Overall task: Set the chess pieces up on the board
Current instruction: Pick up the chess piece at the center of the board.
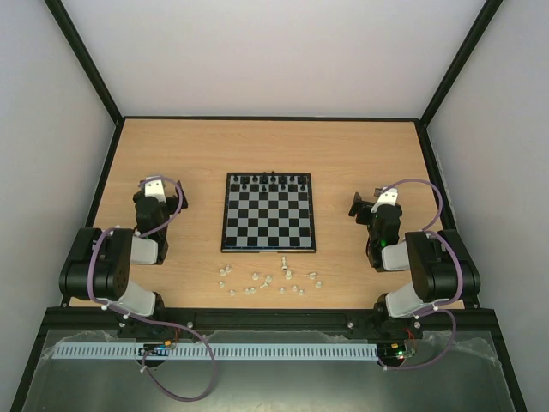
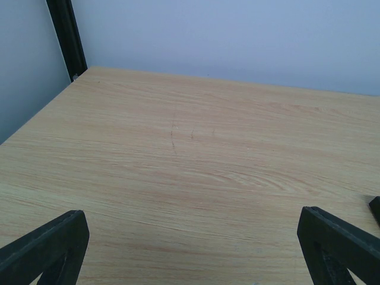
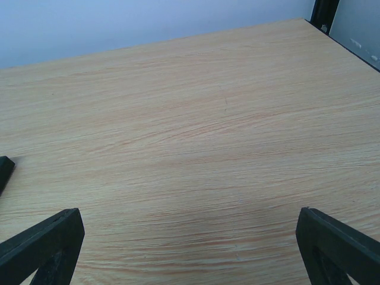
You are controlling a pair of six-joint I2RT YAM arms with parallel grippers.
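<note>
The board (image 1: 268,225) lies flat at the table's centre, checkered black and pale, with small black pieces (image 1: 273,181) lined along its far edge. Several tiny white chess pieces (image 1: 266,280) lie scattered on the wood just in front of the board's near edge; one taller piece (image 1: 285,267) stands among them. My left gripper (image 1: 154,183) rests left of the board, and my right gripper (image 1: 369,204) rests right of it. Both are open and hold nothing. In the left wrist view the fingers (image 2: 50,249) stand wide over bare wood, as do the right wrist view's fingers (image 3: 338,246).
A black frame (image 1: 86,56) and pale walls enclose the wooden table (image 1: 197,146). The board's corner (image 3: 5,169) shows at the left edge of the right wrist view. A cable tray (image 1: 257,351) runs along the near edge between the arm bases.
</note>
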